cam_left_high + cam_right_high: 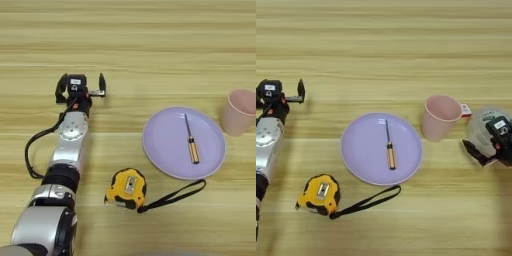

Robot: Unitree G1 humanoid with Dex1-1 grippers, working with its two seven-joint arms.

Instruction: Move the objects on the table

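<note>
My right tool (487,145) sits at the table's (406,45) 3 o'clock edge, wrapped around the tape roll (481,127); one black finger shows at the roll's near-left side, the other is hidden, so I can't tell if I'm clamped on it yet or just straddling it. Left tool (82,89) is parked at 9 o'clock, fingers apart, nothing between them. The roll stands just beside the cup (439,117), which is upright, mouth up, at about 2 o'clock from the plate (363,160) and touching or nearly touching its rim. The cup's long axis is vertical; the roll seems to lie flat w/ its hole facing up, but it's partly hidden, so that's approx. A screwdriver (389,147) lies on the plate, handle toward 6, tip toward 12. A tape measure (319,193) sits at 7 o'clock, strap trailing right. To do this step well, I'd say: grip the roll's wall firmly, lift straight up before any sideways travel, and keep clear of the cup, since it's light and would tip easily.
</note>
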